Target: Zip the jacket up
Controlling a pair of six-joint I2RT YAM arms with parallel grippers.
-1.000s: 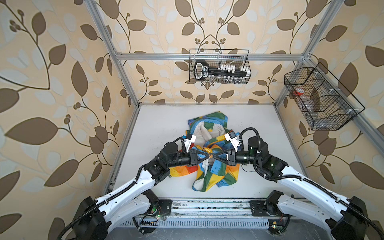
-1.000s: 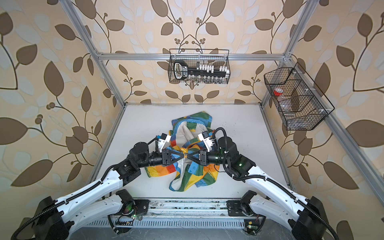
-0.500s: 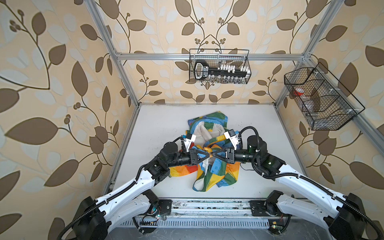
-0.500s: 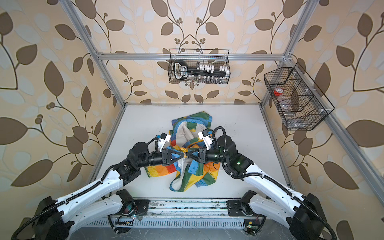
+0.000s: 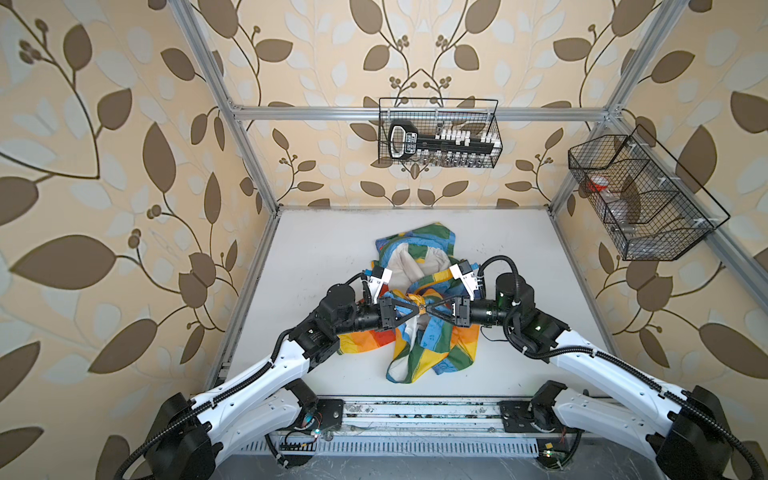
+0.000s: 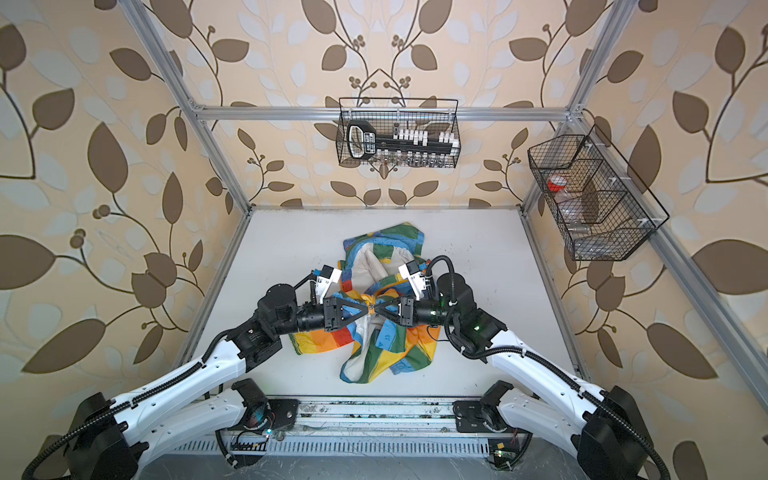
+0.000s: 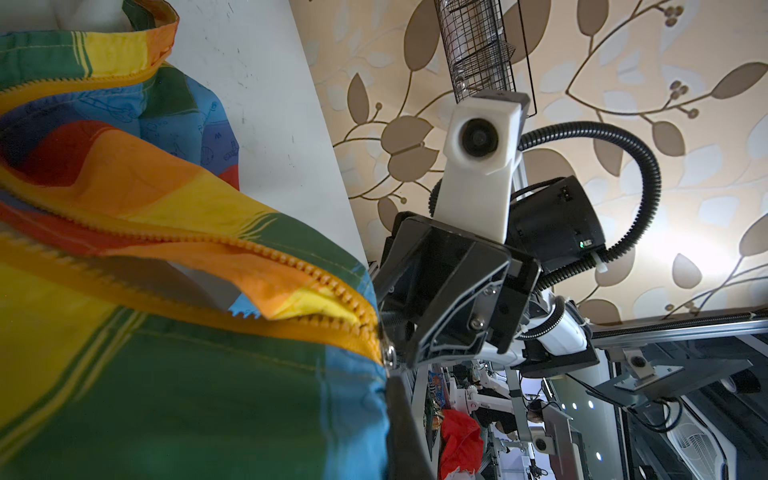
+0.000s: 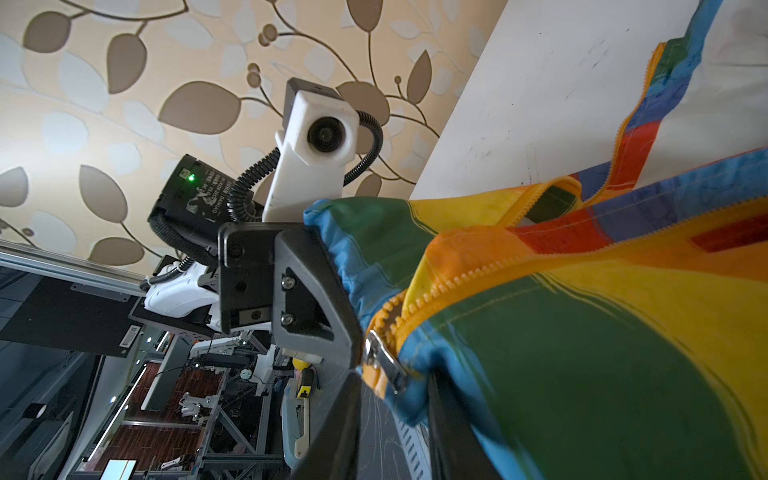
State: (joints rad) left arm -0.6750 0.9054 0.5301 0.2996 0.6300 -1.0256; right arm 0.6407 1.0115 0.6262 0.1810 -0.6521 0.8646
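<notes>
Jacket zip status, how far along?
Done: left pincer grips the zipper end of the jacket, right pincer is part open at the slider, tips meeting. In hand: aligning the two ends at the metal slider. Left: engaging them and the whole pull; the zipper teeth lie apart.

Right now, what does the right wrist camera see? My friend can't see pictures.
A rainbow jacket fills the view up close, its orange-yellow zipper teeth running to a metal slider. The black left gripper grips the fabric beside it, with leafy wallpaper behind.
</notes>
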